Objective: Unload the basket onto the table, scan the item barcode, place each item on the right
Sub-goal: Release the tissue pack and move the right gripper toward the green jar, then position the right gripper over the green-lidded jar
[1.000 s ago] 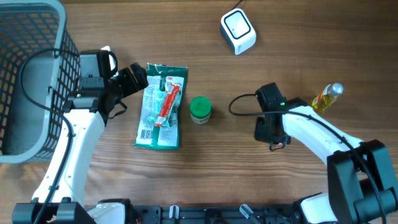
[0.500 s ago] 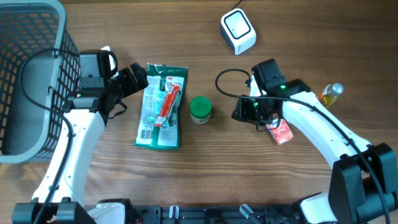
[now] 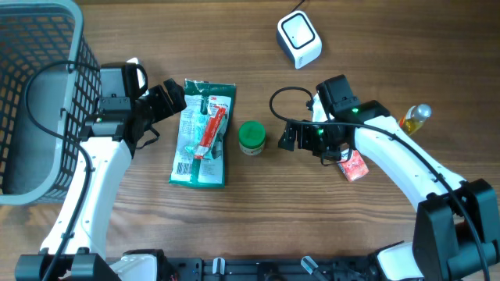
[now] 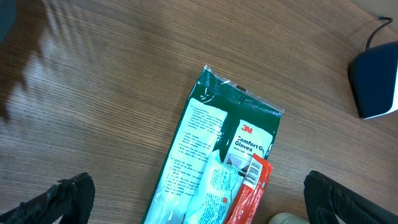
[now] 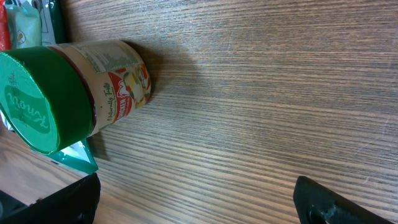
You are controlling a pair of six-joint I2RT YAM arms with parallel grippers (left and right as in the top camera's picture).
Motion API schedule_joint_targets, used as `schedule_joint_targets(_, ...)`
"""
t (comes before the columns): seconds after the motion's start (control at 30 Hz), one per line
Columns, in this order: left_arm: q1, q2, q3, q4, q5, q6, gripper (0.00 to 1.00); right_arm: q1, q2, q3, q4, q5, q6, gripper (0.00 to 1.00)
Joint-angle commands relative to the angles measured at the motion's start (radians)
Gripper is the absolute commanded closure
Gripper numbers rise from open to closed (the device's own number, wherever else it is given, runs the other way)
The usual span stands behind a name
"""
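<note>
A green glove package lies flat on the table with a red tube packet on top of it; a barcode shows on the red packet's end. A green-lidded jar stands just right of the package. The white scanner sits at the back. My left gripper is open at the package's upper left corner, empty, with the package below it. My right gripper is open just right of the jar, apart from it. A small red packet lies beside the right arm.
A grey wire basket fills the far left. A yellow bottle stands at the right, behind the right arm. The scanner's cable runs off the back edge. Bare wood lies between the right fingers.
My right gripper has opened, left the small red packet on the table and moved left toward the jar. The left arm has not moved.
</note>
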Motion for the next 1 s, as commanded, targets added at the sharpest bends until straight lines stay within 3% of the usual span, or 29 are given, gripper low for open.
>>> schedule_joint_targets(0.0, 0.004, -0.013, 0.016, 0.002, 0.011, 0.005, 0.0, 0.003, 0.005, -0.009, 0.002, -0.013, -0.003, 0.0)
schedule_joint_targets(0.97, 0.004, -0.013, 0.016, 0.002, 0.011, 0.005, 0.0, 0.003, 0.005, -0.009, -0.006, 0.008, -0.003, 0.0)
